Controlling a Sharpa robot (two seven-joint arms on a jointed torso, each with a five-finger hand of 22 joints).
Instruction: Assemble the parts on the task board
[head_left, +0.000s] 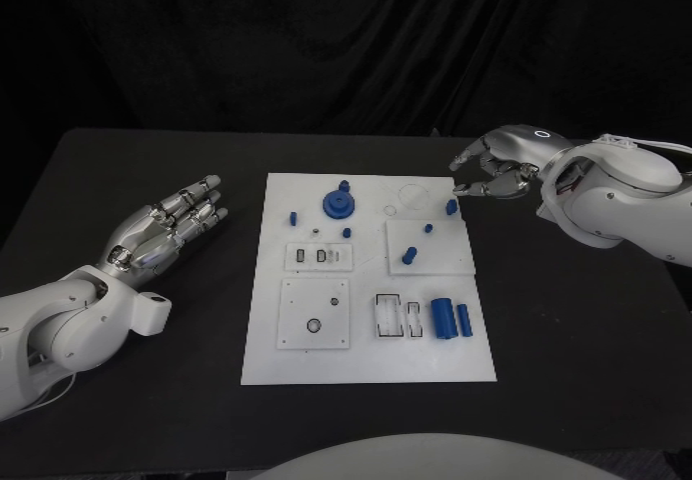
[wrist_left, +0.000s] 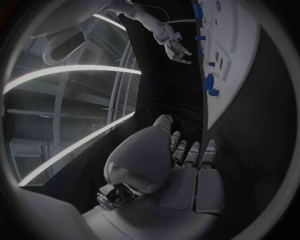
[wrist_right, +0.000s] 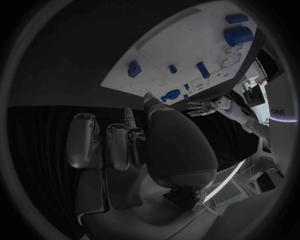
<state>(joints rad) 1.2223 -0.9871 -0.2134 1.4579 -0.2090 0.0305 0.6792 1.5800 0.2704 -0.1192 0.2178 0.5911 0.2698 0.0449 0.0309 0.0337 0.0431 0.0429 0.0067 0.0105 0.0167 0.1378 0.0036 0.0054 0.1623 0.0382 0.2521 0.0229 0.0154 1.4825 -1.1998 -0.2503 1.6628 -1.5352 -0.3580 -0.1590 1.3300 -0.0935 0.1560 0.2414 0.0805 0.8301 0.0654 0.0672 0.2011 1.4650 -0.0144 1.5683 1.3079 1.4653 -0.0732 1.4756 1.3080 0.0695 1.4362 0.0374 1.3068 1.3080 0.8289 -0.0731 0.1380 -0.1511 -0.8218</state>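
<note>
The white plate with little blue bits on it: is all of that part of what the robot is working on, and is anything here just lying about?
Part of the job:
- task board
- blue gear-like part
- two blue cylinders
- small blue peg near the right hand
- left hand, open beside the board

Just lying about:
- nothing but the black table

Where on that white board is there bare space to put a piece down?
The task board is bare along its near edge, below the two blue cylinders, and down its left margin above the near-left square plate. The far half is crowded: the blue gear, small pegs, and the right hand at the far right corner.
</note>
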